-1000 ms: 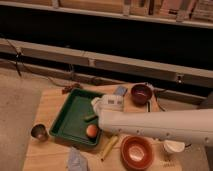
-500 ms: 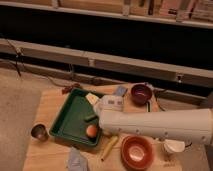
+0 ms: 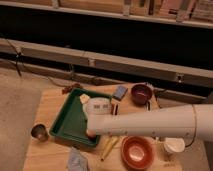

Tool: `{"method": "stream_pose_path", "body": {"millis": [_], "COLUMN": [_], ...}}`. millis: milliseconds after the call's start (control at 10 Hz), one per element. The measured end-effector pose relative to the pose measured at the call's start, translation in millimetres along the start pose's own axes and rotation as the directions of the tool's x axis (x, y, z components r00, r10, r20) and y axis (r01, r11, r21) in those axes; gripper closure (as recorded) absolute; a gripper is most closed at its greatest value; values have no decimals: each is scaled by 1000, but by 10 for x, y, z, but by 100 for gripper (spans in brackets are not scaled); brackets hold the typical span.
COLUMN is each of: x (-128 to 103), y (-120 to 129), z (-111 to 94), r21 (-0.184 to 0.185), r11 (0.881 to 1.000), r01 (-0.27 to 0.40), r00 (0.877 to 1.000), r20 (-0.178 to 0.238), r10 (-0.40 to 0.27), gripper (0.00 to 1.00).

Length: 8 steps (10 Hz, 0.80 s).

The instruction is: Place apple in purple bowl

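Camera view. The arm (image 3: pixel 150 122) is cut off by the right edge and covers the middle of the desk (image 3: pixel 50 102). The hand (image 3: pixel 93 126), at the arm's left end over the near right corner of the green tray (image 3: pixel 67 120), can be told apart from the arm. Only a sliver of the apple (image 3: pixel 91 134) shows beneath it. White cup (image 3: pixel 174 146) and yellow object (image 3: pixel 107 148): upper parts hidden by the arm. Grey cloth (image 3: pixel 76 161): cut off by the bottom edge.
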Motion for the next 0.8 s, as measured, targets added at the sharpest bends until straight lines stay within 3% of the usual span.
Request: {"method": "stream_pose_path", "body": {"millis": [100, 200, 400, 500, 600, 800], "x": [-57, -95, -169, -176, -183, -127], "y": [-12, 43, 150, 232, 283, 449], "z": [20, 46, 45, 28, 24, 62], "r21": [-10, -42, -78, -93, -102, -128], "r11": [998, 981, 950, 935, 925, 893], "r01": [-70, -191, -303, -342, -366, -432], "r00": [997, 977, 936, 918, 907, 879], "r20": [-27, -101, -210, -244, -261, -282], "r10": [69, 186, 281, 312, 330, 385], "gripper": [20, 20, 20, 20, 20, 20]}}
